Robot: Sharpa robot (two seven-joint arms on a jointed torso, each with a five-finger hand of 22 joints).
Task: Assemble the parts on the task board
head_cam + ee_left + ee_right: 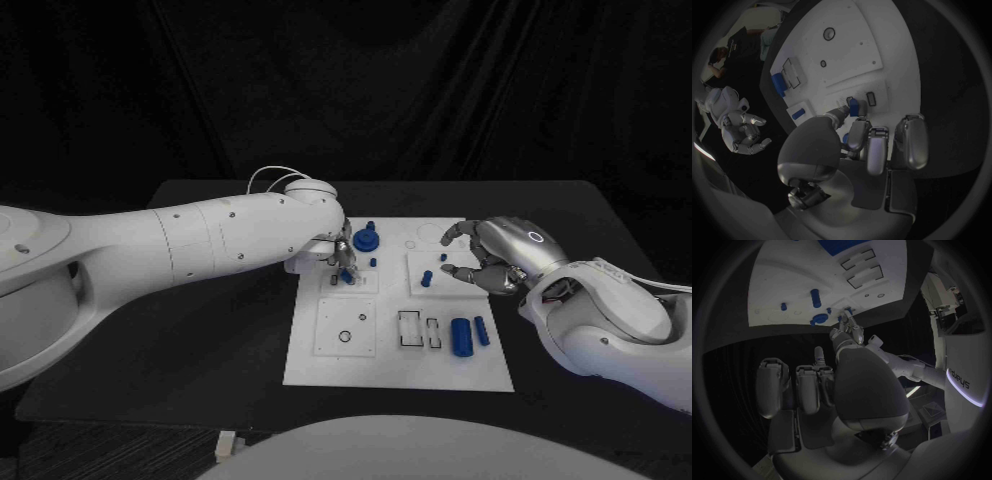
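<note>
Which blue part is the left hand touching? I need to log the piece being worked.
The small blue part at the left hand fingertips, at the board's far left, beside the round blue part.

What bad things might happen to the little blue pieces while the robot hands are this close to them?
The left hand has its fingertips down at a small blue part on the task board; whether it grips it is unclear, so the piece might slip or tip. The round blue part stands right beside those fingers and could get bumped. The right hand hovers empty near the upright blue peg, which a careless move might knock.
</note>
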